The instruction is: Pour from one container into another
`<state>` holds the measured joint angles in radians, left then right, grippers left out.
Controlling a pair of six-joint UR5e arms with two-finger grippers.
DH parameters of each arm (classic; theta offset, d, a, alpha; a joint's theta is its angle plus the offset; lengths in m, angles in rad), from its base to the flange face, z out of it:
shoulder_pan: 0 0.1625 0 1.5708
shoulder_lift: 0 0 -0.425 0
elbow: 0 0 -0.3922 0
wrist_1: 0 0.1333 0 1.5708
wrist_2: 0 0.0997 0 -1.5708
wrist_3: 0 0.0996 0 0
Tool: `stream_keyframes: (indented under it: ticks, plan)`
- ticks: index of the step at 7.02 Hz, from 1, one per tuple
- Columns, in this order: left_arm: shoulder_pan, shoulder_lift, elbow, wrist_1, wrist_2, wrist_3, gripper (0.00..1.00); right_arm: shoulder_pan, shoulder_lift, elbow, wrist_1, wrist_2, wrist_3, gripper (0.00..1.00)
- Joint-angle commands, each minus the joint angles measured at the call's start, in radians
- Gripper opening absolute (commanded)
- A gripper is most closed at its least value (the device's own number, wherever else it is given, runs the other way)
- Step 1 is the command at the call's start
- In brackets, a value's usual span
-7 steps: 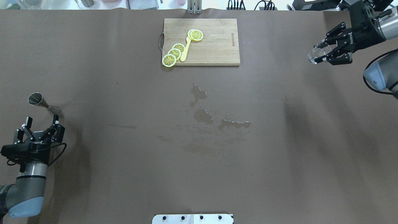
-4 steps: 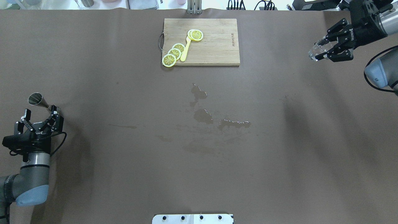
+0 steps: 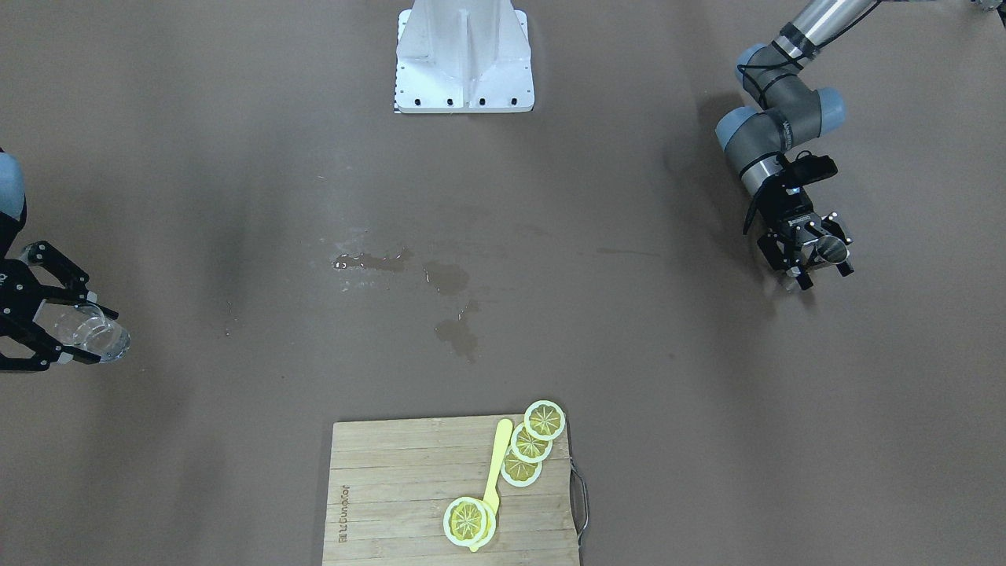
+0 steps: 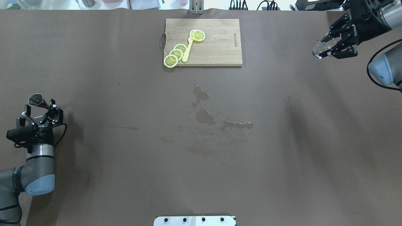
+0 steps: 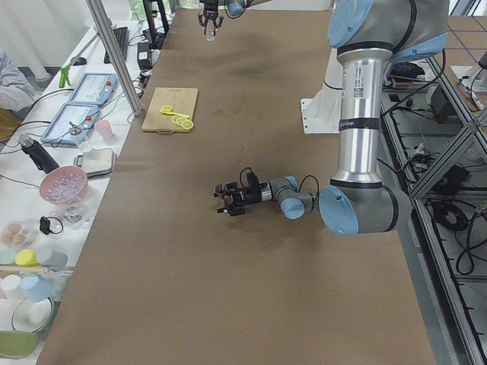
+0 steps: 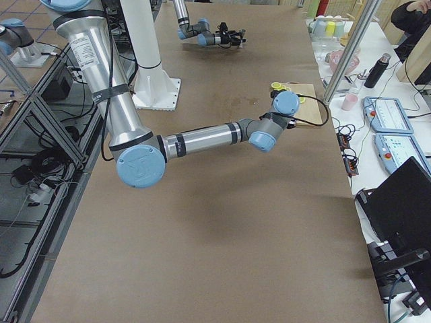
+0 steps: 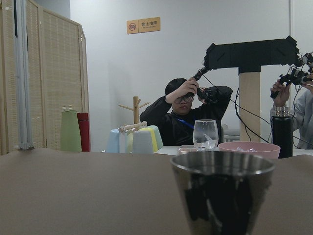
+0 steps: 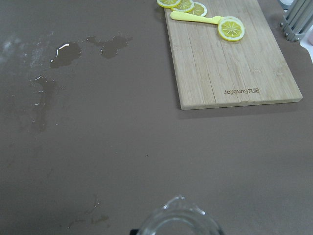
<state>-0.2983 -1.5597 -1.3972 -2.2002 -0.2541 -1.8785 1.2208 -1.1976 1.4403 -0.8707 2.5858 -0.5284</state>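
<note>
At 9 o'clock on the brown-covered table (image 4: pixel 125 175), our left gripper (image 4: pixel 40 106) is lying low with its fingers spread to either side of the small grey steel hourglass-shaped jigger (image 4: pixel 36 99). The jigger is standing upright on the table, and we are not seeing the fingers pressing on it. We are judging this grasp as not yet made.

Nearer our base, around the table's middle, wet patches (image 4: pixel 205 116) are glistening on the cover.

Farther out, at 2 o'clock, our right gripper (image 4: pixel 324 47) is clamping the small clear round glass cup (image 4: pixel 319 50) and carrying it clear of the table. We cannot tell whether any liquid is inside.

At 12 o'clock, the pale wooden cutting board (image 4: pixel 220 47) is lying with yellow lemon slices (image 4: pixel 176 53) on it.

We are reckoning that the pour itself is not begun, as the two containers are sitting well apart, on opposite sides of the table. Closing on the jigger, bringing cup over jigger and tipping are all remaining.
</note>
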Motion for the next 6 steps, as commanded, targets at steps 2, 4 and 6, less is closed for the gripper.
stream_keyframes:
  ticks: [2,4,6]
  plan:
    - [-0.001,-0.022,-0.006,0.010,0.015,0.007,0.27,-0.001,0.000,0.002,-0.004,0.007,-0.004,0.00]
    - [0.001,-0.039,-0.013,0.023,0.019,0.013,0.00,-0.004,0.000,0.002,0.001,0.007,-0.004,0.00]
    - [-0.001,-0.087,-0.089,0.023,0.038,0.223,0.00,-0.004,0.006,0.002,-0.002,0.005,-0.004,0.00]
